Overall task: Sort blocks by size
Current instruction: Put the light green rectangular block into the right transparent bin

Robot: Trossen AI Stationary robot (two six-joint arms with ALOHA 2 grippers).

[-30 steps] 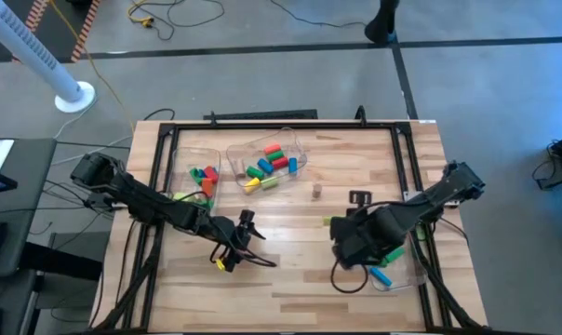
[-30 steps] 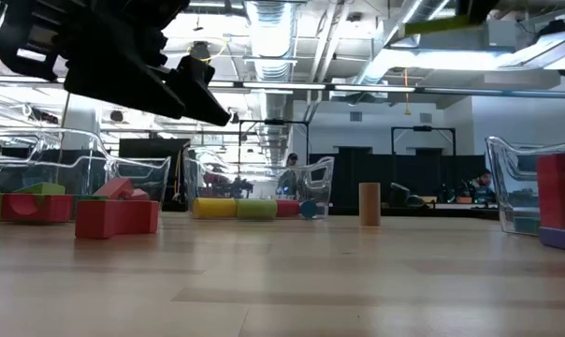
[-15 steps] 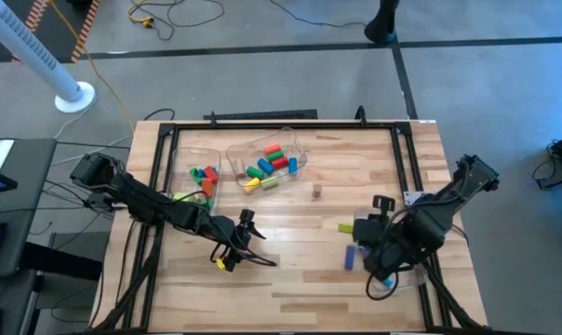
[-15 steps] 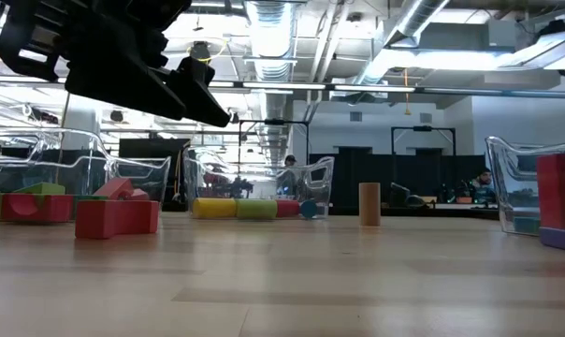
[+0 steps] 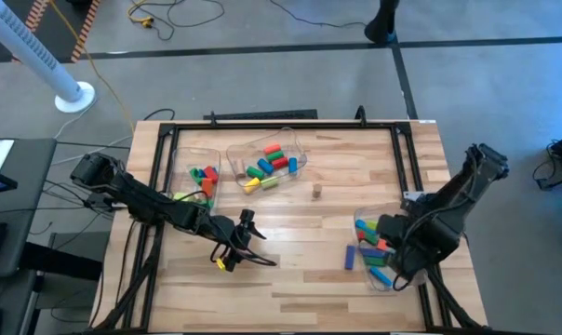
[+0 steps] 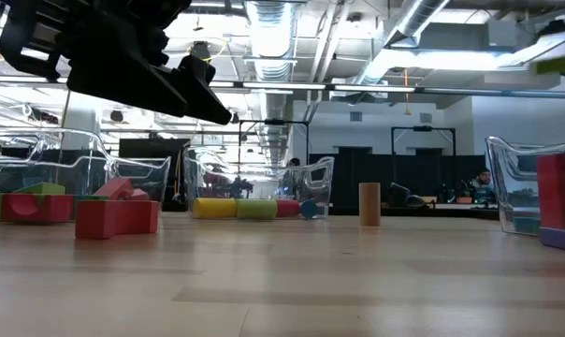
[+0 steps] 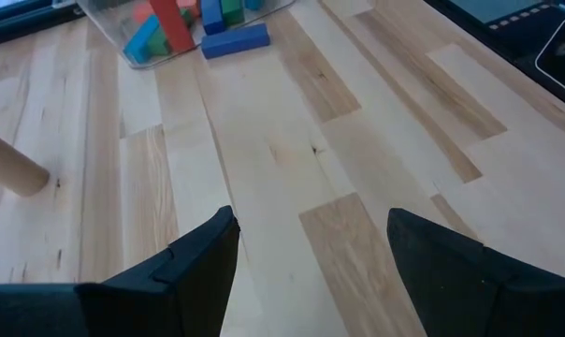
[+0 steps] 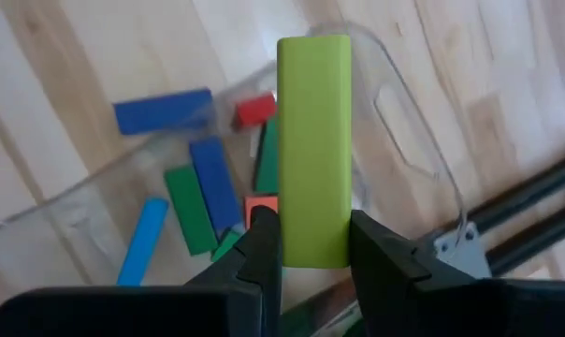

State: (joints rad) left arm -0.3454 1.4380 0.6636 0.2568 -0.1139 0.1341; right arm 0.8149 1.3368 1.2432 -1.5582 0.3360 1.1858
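Since swinging off mid-table, right pincer [image 8: 312,245] grips lime bar [image 8: 313,150] over bin [image 5: 390,279], left pincer [image 7: 311,245] wide

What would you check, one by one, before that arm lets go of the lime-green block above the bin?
1. Grip: the right gripper is shut on the lime-green bar, which stands straight between the fingers. Ok.
2. Position: the wrist view shows the clear bin under the bar, with the long blocks in it. Ok.
3. Room in the bin: bare floor shows beside those blocks. Ok.
4. Strays: a blue bar lies on the table just outside the bin, still to be sorted. Not ok.
5. Height above the bin: still well above it.
6. Other arm: the left gripper is open, empty and far off. Ok.
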